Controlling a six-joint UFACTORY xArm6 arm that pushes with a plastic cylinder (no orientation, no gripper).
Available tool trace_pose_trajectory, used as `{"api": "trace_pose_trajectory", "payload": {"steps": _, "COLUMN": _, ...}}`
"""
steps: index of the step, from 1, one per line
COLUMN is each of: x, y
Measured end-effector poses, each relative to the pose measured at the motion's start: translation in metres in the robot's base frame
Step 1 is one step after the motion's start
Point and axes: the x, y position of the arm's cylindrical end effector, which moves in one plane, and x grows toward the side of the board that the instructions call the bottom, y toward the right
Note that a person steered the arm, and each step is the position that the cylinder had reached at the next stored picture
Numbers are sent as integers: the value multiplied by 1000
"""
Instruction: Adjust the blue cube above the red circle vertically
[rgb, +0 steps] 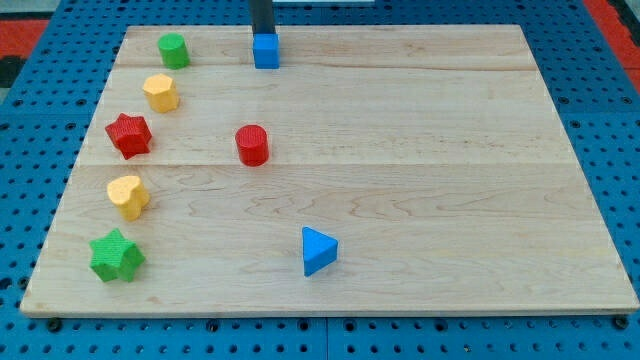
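The blue cube (266, 51) sits near the top edge of the wooden board (450, 170), left of centre. The red circle (252, 145), a short cylinder, stands below it, a little to the left of the cube's column. My tip (262, 34) comes down from the view's top and sits right behind the cube's upper side, touching or nearly touching it.
Down the board's left side stand a green cylinder (174, 50), a yellow hexagon (160, 92), a red star (129, 134), a yellow heart (128, 196) and a green star (117, 256). A blue triangle (318, 250) lies at bottom centre.
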Motion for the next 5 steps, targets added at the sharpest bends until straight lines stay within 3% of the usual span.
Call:
{"api": "trace_pose_trajectory", "payload": {"steps": 3, "x": -3, "y": 16}}
{"api": "trace_pose_trajectory", "payload": {"steps": 5, "x": -1, "y": 161}}
